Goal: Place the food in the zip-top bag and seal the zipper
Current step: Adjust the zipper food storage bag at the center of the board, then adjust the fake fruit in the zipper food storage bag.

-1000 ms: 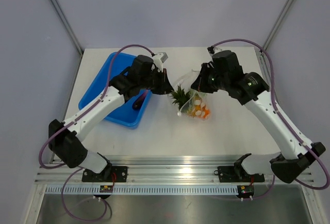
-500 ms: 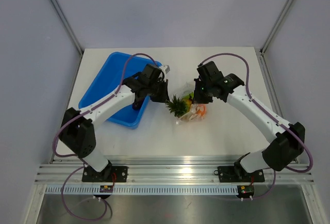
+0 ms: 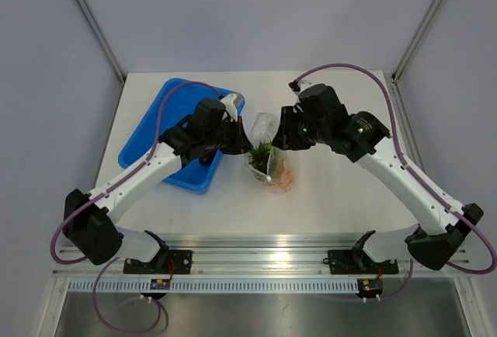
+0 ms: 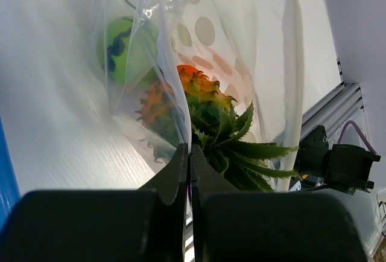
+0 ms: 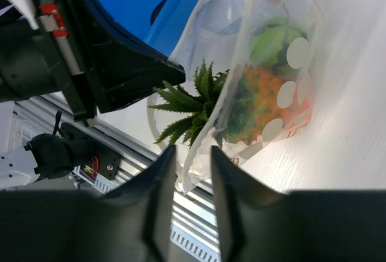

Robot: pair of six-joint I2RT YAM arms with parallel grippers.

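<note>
Holding the zip-top bag (image 3: 268,162) up over the middle of the table (image 3: 334,197), just off the right edge of the blue tray (image 3: 167,104), we have only one grip on it. The left gripper (image 4: 188,153) is pinched fully closed on one wall of film near the mouth. The right gripper (image 5: 193,153) stands partly parted, with the opposite bag edge still beyond its fingers and, as far as we can see, not clamped.

Inside sit the green ball (image 4: 123,47), the pineapple (image 4: 160,102) and what looks like the orange ball (image 4: 188,70). A dark shape in the tray may be the eggplant, though we cannot tell.

We judge the step in hand to be getting a proper hold on the mouth for sealing. To do it well, we should:

- close the right jaws on the zipper strip itself, not on the loose film below it;
- settle the pineapple's leaves, which seem to poke out past the mouth, fully inside first;
- draw the two grips apart only gently, so the strip lies straight without tearing free of the left pinch.
</note>
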